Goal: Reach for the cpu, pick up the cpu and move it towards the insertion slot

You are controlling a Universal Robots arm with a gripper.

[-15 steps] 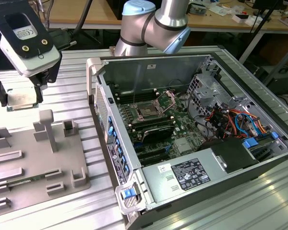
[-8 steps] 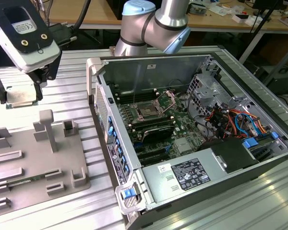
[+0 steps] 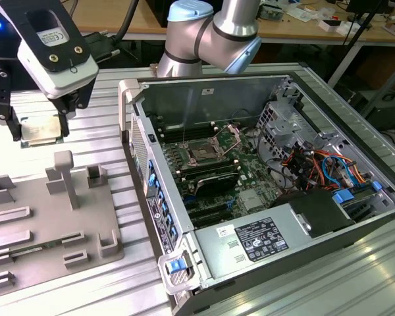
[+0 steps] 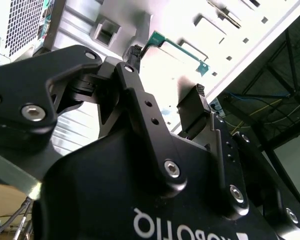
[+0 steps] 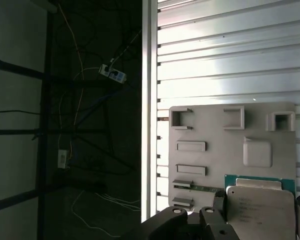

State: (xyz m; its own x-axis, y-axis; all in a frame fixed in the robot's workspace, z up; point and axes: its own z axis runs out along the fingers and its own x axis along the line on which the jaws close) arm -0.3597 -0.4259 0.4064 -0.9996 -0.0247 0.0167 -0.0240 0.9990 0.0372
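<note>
The gripper point(image 3: 39, 124) hangs over the grey tray point(image 3: 39, 197) at the exterior view's left. Its fingers are clamped on the cpu point(image 3: 41, 131), which is held clear above the tray. In the first wrist view the cpu's point(image 5: 260, 205) silvery top shows. The slot point(image 3: 204, 153) sits well apart, inside the open case point(image 3: 204, 89).
</note>
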